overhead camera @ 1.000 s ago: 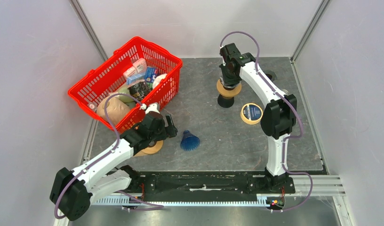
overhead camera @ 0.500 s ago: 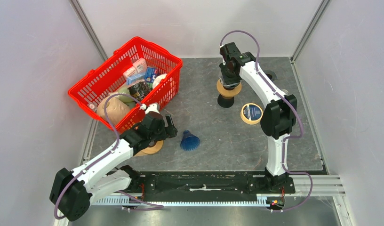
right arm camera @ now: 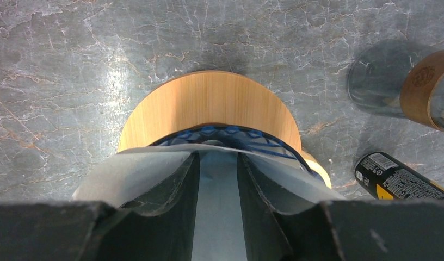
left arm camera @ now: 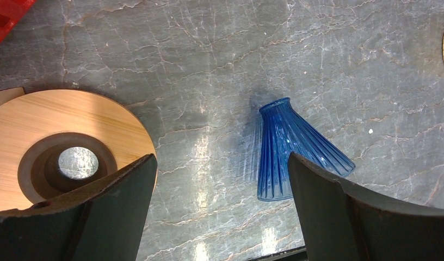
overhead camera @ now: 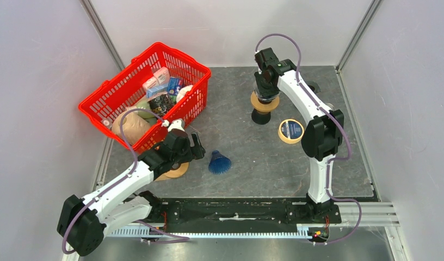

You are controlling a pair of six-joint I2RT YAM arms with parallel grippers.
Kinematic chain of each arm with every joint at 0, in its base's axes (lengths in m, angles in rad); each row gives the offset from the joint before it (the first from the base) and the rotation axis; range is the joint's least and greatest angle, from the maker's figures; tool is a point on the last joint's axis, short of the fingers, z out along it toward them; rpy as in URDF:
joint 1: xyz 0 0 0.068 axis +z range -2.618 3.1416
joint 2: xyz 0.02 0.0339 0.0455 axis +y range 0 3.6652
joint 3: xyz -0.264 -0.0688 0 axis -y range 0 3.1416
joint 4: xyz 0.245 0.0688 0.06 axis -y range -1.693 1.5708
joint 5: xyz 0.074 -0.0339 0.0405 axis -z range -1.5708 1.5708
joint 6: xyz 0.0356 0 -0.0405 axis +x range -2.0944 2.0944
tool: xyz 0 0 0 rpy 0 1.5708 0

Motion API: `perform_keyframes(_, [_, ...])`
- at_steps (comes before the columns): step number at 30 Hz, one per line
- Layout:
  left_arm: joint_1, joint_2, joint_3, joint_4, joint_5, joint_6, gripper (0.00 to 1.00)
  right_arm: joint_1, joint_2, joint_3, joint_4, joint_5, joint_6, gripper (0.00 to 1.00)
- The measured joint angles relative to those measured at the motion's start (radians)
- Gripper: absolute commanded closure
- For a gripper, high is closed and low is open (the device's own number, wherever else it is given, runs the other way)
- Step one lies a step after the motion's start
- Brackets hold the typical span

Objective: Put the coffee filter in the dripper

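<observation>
- Right pincer (right arm camera: 217, 163): narrow, inside coffee filter (right arm camera: 133, 171); dripper (right arm camera: 225, 132) directly beneath, 12 o'clock off the tips; nearer arm.
- Left pincer (left arm camera: 221, 163): wide, holding nothing.

The coffee filter (right arm camera: 149, 168) and the right gripper (right arm camera: 217, 157) cover most of the dripper (right arm camera: 230, 133), so only an arc of its blue rim and part of its wooden collar show. On the right, the glass (right arm camera: 383, 81) and the black can (right arm camera: 394, 175) are cut off by the picture's edge. The contents of the basket (overhead camera: 184, 56) are too small to name.
</observation>
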Motion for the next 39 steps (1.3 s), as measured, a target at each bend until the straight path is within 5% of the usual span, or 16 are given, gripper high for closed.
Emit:
perform_keyframes(19, [0.000,-0.010,0.000,-0.005,0.009,0.002,0.03,0.000,-0.071,0.026,-0.018,-0.016,0.003,0.54])
perform_keyframes(24, [0.000,-0.018,0.000,-0.019,0.014,0.004,0.03,0.000,-0.122,0.031,-0.017,-0.018,0.004,0.41])
perform_keyframes(26, [0.000,-0.023,0.000,-0.029,0.014,0.005,0.03,0.000,-0.166,0.025,-0.007,-0.015,0.006,0.23])
perform_keyframes(28, [0.000,-0.031,0.000,-0.040,0.015,0.005,0.04,0.000,-0.238,-0.018,0.030,-0.011,0.012,0.03])
perform_keyframes(39, [-0.001,-0.091,0.000,-0.152,-0.009,0.004,0.03,-0.007,-0.927,-0.782,0.464,0.117,0.130,0.03])
